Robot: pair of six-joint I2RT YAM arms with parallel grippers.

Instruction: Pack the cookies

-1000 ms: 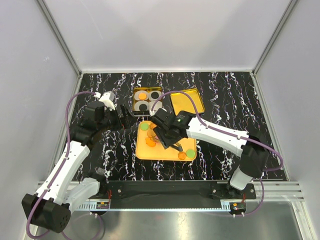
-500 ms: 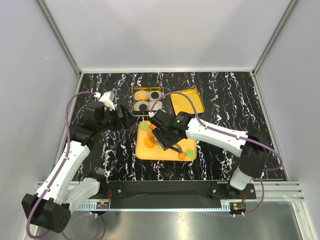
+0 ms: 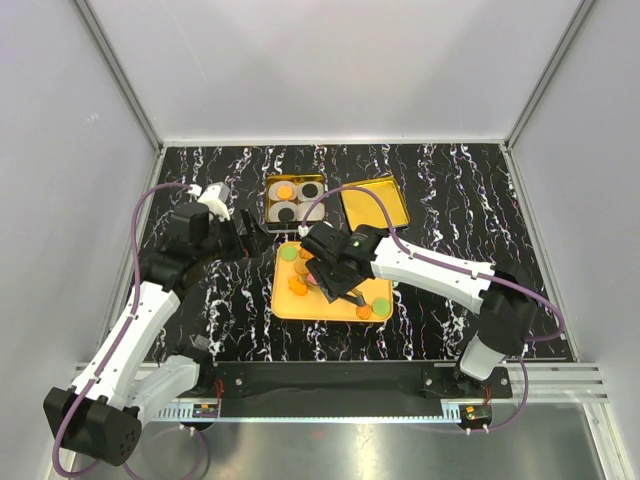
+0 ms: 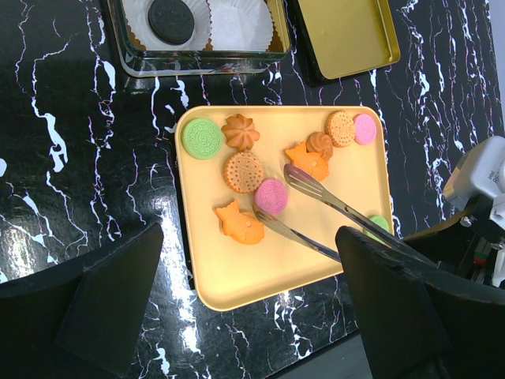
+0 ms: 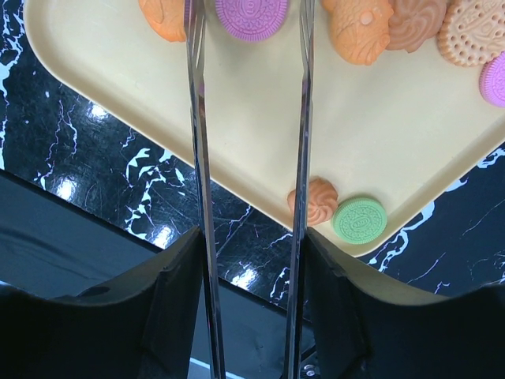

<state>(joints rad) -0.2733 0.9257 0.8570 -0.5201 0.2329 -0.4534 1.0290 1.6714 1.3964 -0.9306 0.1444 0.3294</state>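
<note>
Right end effector (image 3: 335, 278) grasping metal tongs (image 4: 317, 193), whose blades stand apart on either side of a pink cookie (image 4: 271, 196) near the centre of the yellow tray (image 4: 237, 276). The other cookies (image 4: 243, 170), orange, pink and green, lie loose on the tray, mostly toward 11 and 1 o'clock, with two at its 5 o'clock corner. Left end effector (image 3: 250, 238) released, fingers spread, hovering over the tabletop (image 3: 460, 190) at the tray's 10 o'clock. Tin (image 4: 197, 63) with white cup liners (image 4: 241, 20), at 12 o'clock, holds one orange and two black cookies. Its lid (image 3: 373, 203) lies at 1 o'clock.
</note>
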